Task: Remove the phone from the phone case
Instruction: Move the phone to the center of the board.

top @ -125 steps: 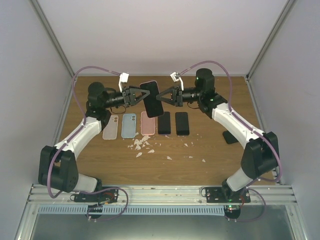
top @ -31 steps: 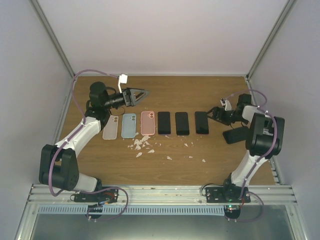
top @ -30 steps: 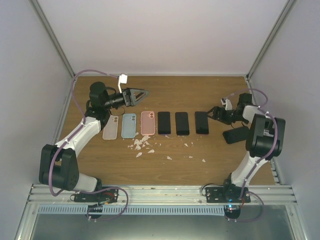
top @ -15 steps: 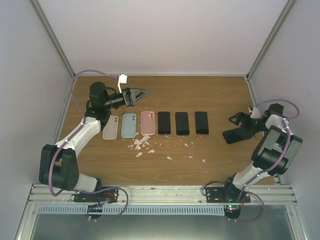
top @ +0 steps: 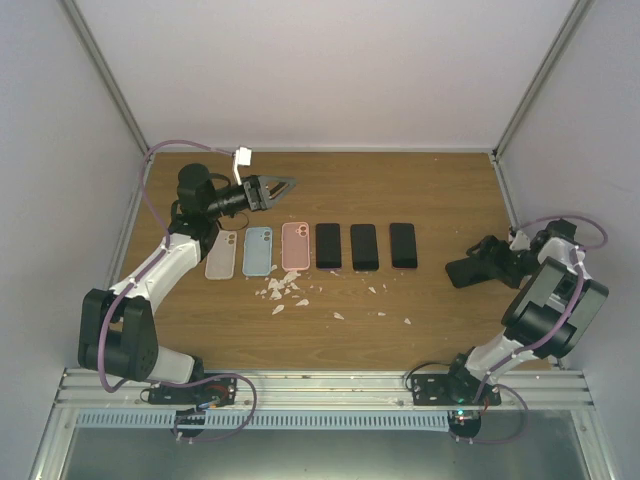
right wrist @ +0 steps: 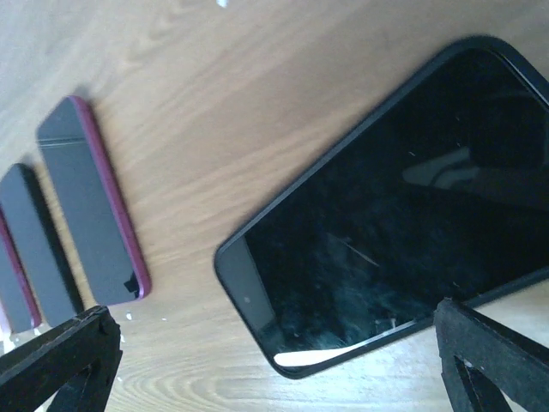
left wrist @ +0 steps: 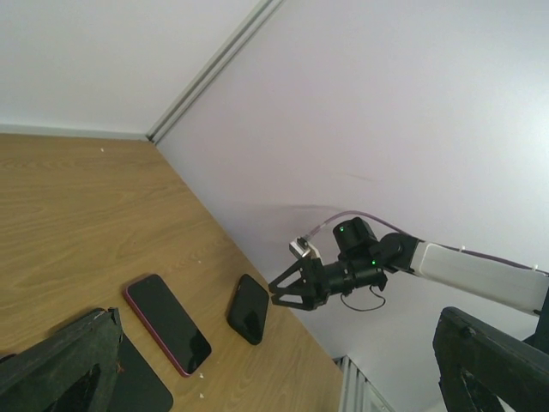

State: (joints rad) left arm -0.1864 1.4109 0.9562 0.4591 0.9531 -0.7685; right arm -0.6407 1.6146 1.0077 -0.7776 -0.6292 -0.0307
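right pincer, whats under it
Under the open right pincer a black phone lies screen up on the wood table; anything beneath the phone is covered.

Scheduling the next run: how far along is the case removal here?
Looks done: three cases lie in a row next to three dark phones, each apart from the others. In hand: nothing. The left gripper hovers open behind the cases, and the right gripper is open beside a fourth phone at the right. Left: possibly that one. I cannot tell whether its dark rim is a case.
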